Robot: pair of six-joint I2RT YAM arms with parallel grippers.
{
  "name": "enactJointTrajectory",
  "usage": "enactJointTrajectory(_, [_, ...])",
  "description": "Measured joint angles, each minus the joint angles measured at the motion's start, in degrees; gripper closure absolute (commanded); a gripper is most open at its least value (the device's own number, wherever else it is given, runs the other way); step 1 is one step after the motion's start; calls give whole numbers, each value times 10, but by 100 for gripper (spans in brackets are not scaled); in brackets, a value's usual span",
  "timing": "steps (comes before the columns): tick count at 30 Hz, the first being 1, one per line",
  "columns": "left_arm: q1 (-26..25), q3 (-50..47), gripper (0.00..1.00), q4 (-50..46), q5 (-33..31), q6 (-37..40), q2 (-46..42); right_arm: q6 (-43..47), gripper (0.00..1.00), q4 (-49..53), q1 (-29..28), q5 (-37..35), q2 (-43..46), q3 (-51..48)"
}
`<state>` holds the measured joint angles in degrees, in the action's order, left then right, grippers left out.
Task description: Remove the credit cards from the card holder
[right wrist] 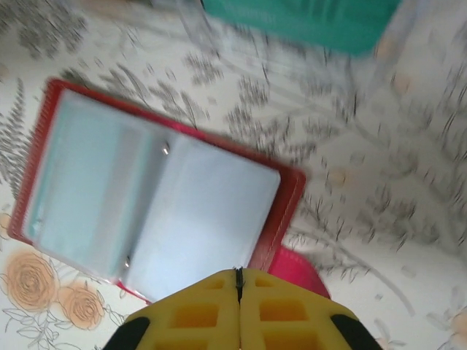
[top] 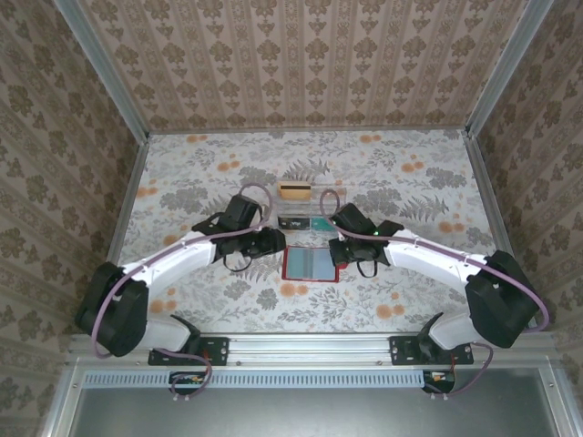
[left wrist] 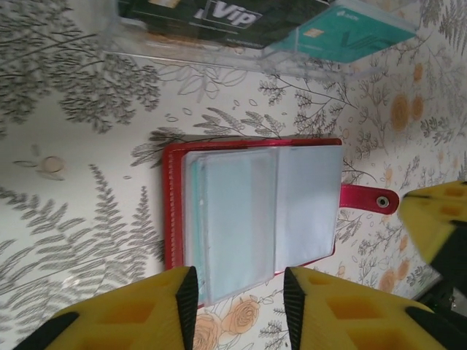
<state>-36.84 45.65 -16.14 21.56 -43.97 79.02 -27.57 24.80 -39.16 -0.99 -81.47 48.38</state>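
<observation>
Lying open and flat on the floral surface [top: 383, 173], the red holder [top: 310, 262] sits near the middle, just in front of a clear tray [left wrist: 182, 55], with its grey-blue sleeves [left wrist: 306, 204] facing up. The tray holds a black card [left wrist: 219, 14] and a teal card [left wrist: 357, 33]. A tan card [top: 293, 190] with a dark stripe rests at the tray's far side, so that one looks to be out.

The left tool [left wrist: 239, 306] hangs at the holder's edge, its fingers apart above it and not clamped. The right tool [right wrist: 238, 292] is closed on nothing, just beside the tab [left wrist: 365, 198].

A pale card [left wrist: 233, 226] seems to sit in a sleeve, though I cannot be sure. The step in hand looks like getting a hold on it. The next move calls for pinching the card's edge alone while the holder is kept from sliding.
</observation>
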Motion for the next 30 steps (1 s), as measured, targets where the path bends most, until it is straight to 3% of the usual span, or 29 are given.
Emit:
enactJointTrajectory(11, [-42, 7, 67, 29, 7, -1, 75, -85, 86, -59, 0, 49, -12, -54])
enactJointTrajectory(30, [-52, 7, 68, 59, 23, -5, 129, -98, 79, -70, -1, 46, -68, -52])
